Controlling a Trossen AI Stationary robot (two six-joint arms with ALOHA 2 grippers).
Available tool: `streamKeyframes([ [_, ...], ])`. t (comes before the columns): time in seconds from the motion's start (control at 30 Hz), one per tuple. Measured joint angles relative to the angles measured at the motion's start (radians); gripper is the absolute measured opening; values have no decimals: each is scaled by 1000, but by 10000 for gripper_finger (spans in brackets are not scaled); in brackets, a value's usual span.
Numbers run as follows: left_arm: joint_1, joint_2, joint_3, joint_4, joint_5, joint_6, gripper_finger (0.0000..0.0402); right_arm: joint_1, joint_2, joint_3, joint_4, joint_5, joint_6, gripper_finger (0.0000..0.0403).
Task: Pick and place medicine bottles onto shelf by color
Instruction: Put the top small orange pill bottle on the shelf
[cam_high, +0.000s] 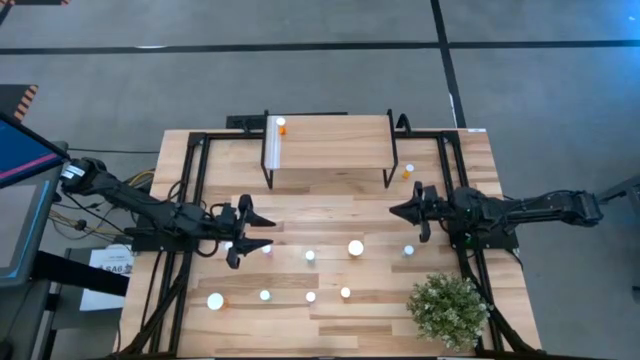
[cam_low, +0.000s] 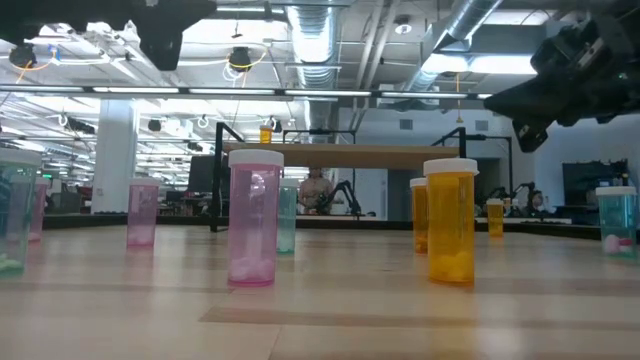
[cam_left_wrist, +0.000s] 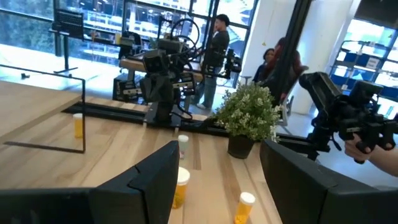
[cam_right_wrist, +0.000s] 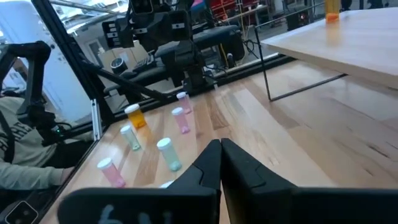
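Observation:
The shelf (cam_high: 330, 150) stands at the table's far middle. One orange bottle (cam_high: 281, 126) stands on it by the white strip at its left end. Several white-capped medicine bottles stand on the tabletop in the near half, among them a large one (cam_high: 356, 248) and another large one (cam_high: 216, 300). An orange bottle (cam_high: 409, 170) stands beside the shelf's right legs. My left gripper (cam_high: 268, 233) hovers open and level at the left, with a small bottle (cam_high: 267, 248) close by its near finger. My right gripper (cam_high: 392, 211) hangs shut and empty at the right.
A green potted plant (cam_high: 448, 308) stands at the near right corner. Black frame rails (cam_high: 190, 200) run along both table sides. In the low view a pink bottle (cam_low: 255, 215) and an orange one (cam_low: 451, 220) stand nearest. People show beyond the table (cam_left_wrist: 217, 43).

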Motion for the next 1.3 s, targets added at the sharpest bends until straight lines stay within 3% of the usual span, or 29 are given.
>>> streamKeyframes([
  [0.37, 0, -15, -28, 59, 17, 59, 212, 17, 0, 16, 40, 0, -3, 34],
  [0.57, 0, -14, -28, 61, 43, 73, 212, 74, 8, 42, 41, 1, -46, 57],
  [0.77, 0, -33, -28, 51, 42, 103, 212, 116, 69, 125, 24, 3, -93, 85],
  [0.97, 0, -68, -32, 18, 43, 118, 212, 120, 156, 225, -99, 4, -114, 104],
  [1.1, 0, -91, -83, 77, 38, 119, 212, 117, 197, 254, -120, 7, -135, 112],
  [1.3, 0, -155, -174, 180, 36, 81, 212, 100, 204, 258, -155, 125, -175, 113],
])
